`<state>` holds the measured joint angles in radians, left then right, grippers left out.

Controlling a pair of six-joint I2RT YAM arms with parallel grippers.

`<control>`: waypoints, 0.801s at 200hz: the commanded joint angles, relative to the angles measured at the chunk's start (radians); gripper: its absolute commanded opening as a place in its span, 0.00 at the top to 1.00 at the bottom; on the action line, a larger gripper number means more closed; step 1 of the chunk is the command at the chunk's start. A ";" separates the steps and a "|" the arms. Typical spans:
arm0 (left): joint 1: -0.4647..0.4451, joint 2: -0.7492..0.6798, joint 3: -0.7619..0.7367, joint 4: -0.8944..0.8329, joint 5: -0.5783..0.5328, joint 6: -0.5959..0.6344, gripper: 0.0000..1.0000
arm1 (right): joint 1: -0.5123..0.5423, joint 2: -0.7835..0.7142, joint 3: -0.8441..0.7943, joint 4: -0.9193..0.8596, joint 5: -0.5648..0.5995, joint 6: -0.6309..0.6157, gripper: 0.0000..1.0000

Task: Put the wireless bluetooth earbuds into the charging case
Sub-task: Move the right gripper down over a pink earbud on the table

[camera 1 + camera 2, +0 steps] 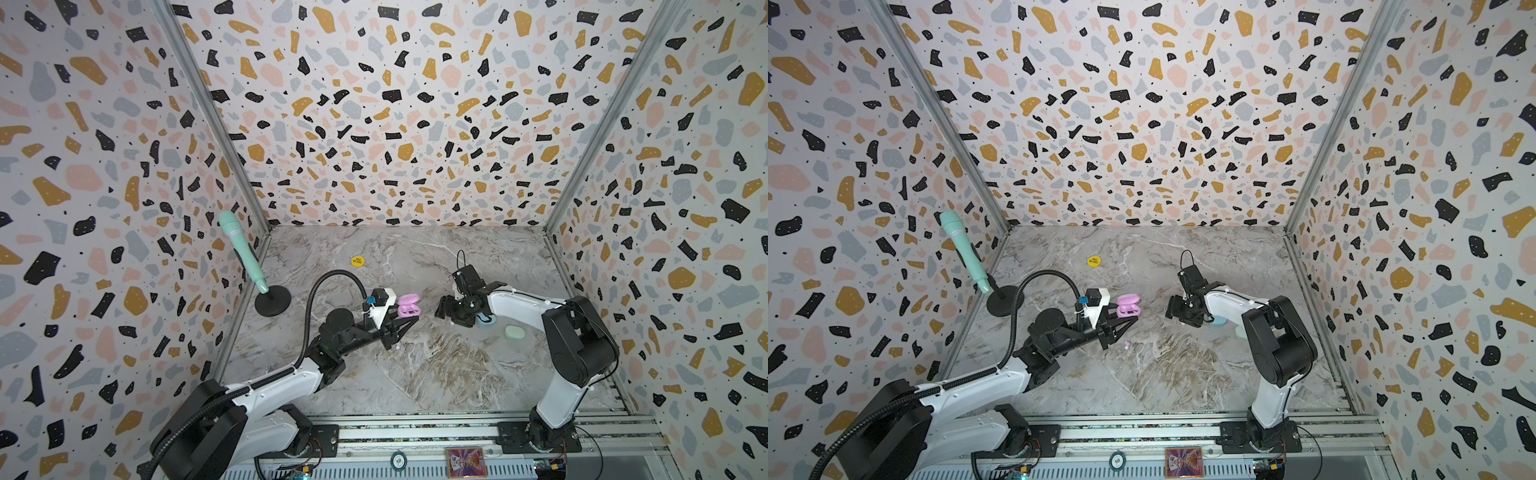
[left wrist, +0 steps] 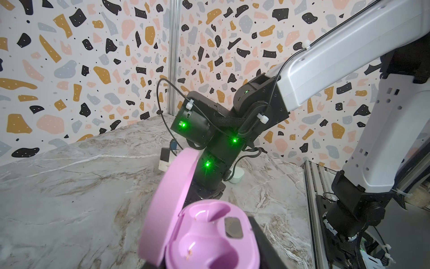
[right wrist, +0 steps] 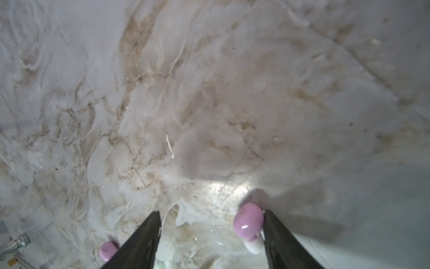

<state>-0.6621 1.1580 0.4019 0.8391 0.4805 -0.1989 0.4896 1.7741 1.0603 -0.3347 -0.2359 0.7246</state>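
The pink charging case is held well above the marble with its lid up and both sockets empty. My left gripper is shut on its base. My right gripper hangs low over the table to the right of the case, open. In the right wrist view one pink earbud with a white tip lies between the fingers, touching one of them. A second pink earbud lies just outside the other finger. In a top view a small pink bud rests on the marble below the left gripper.
A blue case and a pale green case lie under and beside the right arm. A yellow disc sits toward the back. A teal microphone leans on a black stand by the left wall.
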 commanded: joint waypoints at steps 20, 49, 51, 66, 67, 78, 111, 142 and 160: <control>0.007 -0.012 -0.005 0.048 0.004 0.004 0.92 | -0.004 0.046 0.099 -0.148 0.062 -0.100 0.33; 0.007 -0.014 -0.005 0.046 0.004 0.003 0.93 | 0.000 0.077 0.145 -0.225 0.130 -0.147 0.38; 0.007 -0.014 -0.005 0.046 0.004 0.003 0.93 | 0.000 0.077 0.144 -0.227 0.133 -0.149 0.38; 0.007 -0.015 -0.005 0.045 0.004 0.003 0.93 | 0.001 0.081 0.160 -0.246 0.158 -0.160 0.41; 0.007 -0.015 -0.005 0.045 0.003 0.003 0.93 | 0.002 0.082 0.161 -0.247 0.159 -0.162 0.41; 0.007 -0.015 -0.003 0.045 0.004 0.004 0.93 | 0.006 0.086 0.173 -0.260 0.173 -0.169 0.43; 0.007 -0.015 -0.003 0.042 0.006 0.004 0.93 | 0.024 0.094 0.182 -0.267 0.175 -0.171 0.48; 0.007 -0.017 -0.005 0.040 0.005 0.002 0.93 | 0.033 0.100 0.178 -0.253 0.167 -0.166 0.53; 0.007 -0.019 -0.005 0.039 0.006 0.002 0.93 | 0.034 0.104 0.179 -0.250 0.164 -0.165 0.57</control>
<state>-0.6621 1.1576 0.4019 0.8371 0.4805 -0.1989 0.5179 1.8713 1.2152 -0.5575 -0.0822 0.5663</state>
